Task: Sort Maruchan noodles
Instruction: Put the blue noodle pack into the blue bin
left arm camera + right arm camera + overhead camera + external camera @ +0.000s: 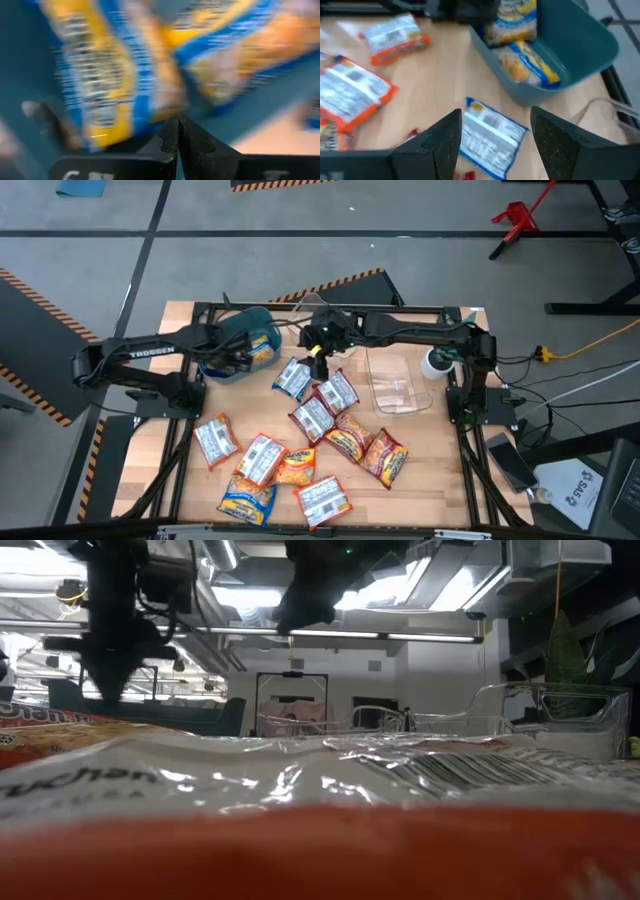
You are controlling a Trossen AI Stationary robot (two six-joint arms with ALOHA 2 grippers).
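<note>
A blue-yellow packet (492, 135) lies flat on the table between the part-open, empty fingers of the right gripper (492, 145). It is judged light, crinkly and slippery, best pinched across its narrow width. The left gripper (178, 142) is pressed closed, empty, in the teal bin (580, 40).

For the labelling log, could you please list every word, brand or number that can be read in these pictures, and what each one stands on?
"TROSSEN": on the left arm, high view.
"uchan": part of a brand name on the near noodle packet, low view.
Print and barcodes on the other noodle packets are too blurred to read.
Markings on the left gripper body are cut off and unreadable.
</note>
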